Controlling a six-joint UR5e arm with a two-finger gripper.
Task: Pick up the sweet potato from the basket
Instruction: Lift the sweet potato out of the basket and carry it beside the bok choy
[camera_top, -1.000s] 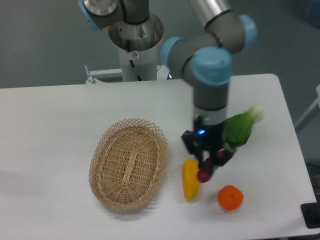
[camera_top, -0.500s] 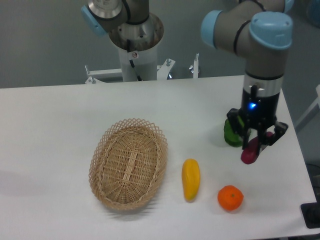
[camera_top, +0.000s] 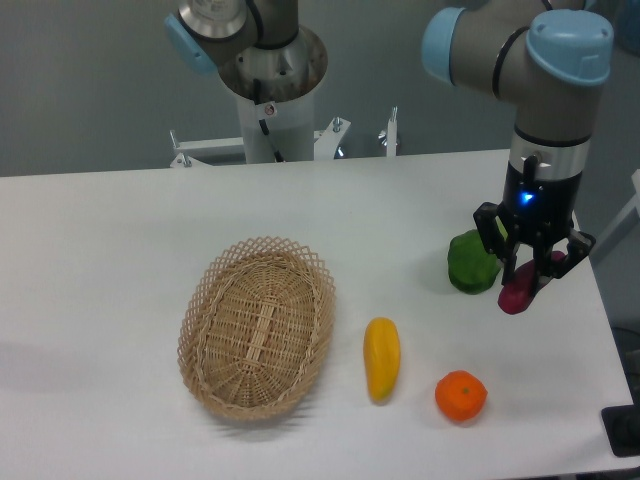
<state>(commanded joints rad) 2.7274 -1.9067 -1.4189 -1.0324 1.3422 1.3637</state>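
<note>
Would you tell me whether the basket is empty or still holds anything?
Empty: the basket shows only bare weave inside; the sweet potato is in the gripper.

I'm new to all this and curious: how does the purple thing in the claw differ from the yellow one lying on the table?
The sweet potato is dark magenta, while the yellow fruit is yellow-orange. The sweet potato looks shorter. It is gripped by the gripper near the table's right edge; the yellow fruit lies free beside the basket. Both are elongated and outside the basket.

view: single fixed camera | position: high, front of table (camera_top: 120, 220) | facing: arm's base (camera_top: 272, 90)
</note>
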